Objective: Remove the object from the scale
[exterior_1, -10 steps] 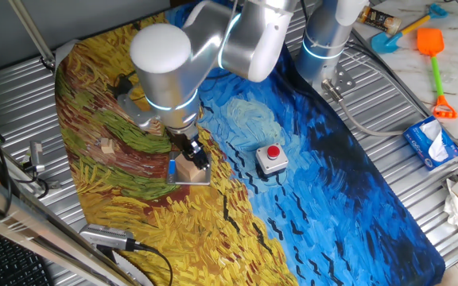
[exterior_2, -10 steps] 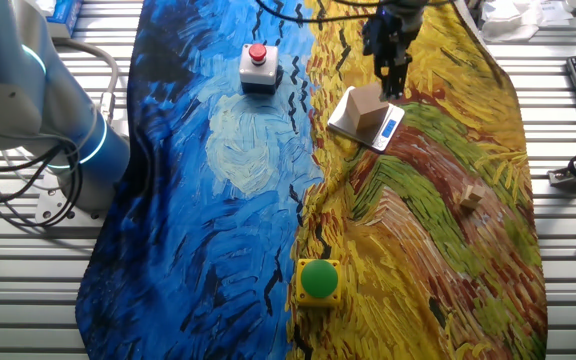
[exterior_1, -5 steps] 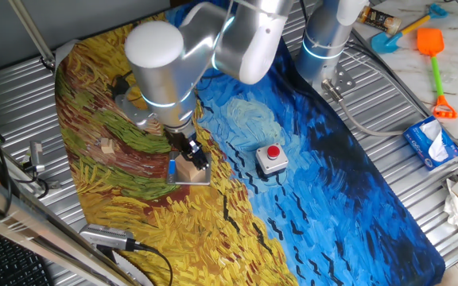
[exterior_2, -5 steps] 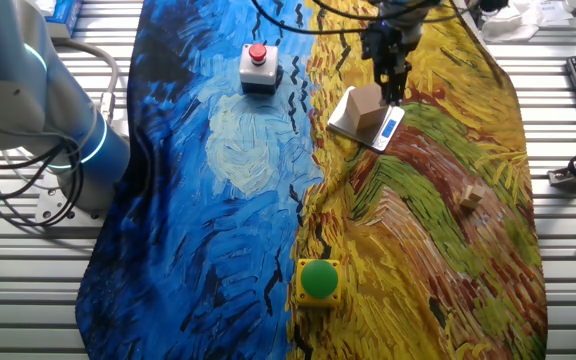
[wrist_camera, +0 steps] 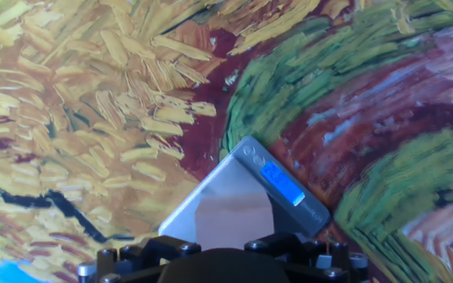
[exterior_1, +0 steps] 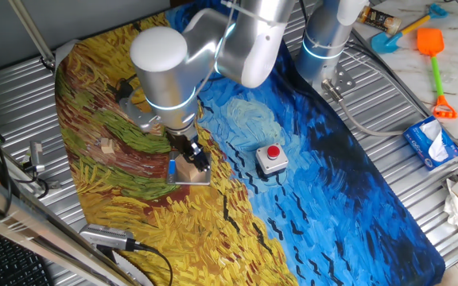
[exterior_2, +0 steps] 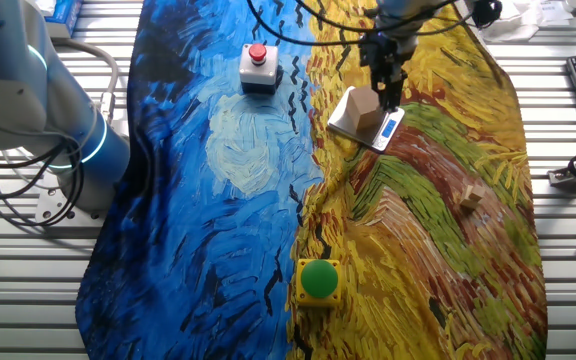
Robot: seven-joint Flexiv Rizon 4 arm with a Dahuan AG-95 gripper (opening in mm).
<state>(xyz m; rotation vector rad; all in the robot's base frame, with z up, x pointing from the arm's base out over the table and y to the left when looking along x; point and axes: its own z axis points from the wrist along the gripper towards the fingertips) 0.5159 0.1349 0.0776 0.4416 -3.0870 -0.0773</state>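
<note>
the light tan wooden block (exterior_2: 363,110), roughly a cube, sits on the thin flat silver square scale (exterior_2: 380,130) with the blue display on one edge, so the main part of the task is not done. the black two-finger gripper (exterior_2: 389,92) of the silver arm hangs right above the block, and in one fixed view the fingers (exterior_1: 198,158) reach down onto or beside the top of the block (exterior_1: 186,169); i cannot tell if they touch it. i also cannot tell if the jaws are spread or closed, because the hand view shows only the black gripper body at the bottom edge, the block, the scale (wrist_camera: 234,208) and the painted cloth (wrist_camera: 85,110) under it. in my judgement the approach is almost finished, and the grasp, the lift and the placing of the block on the cloth beside the scale remain. the grey box with a red button (exterior_1: 271,158) stands near the scale, on the blue part of the cloth, and a much smaller tan wooden piece (exterior_2: 471,195) lies well apart from the scale.
</note>
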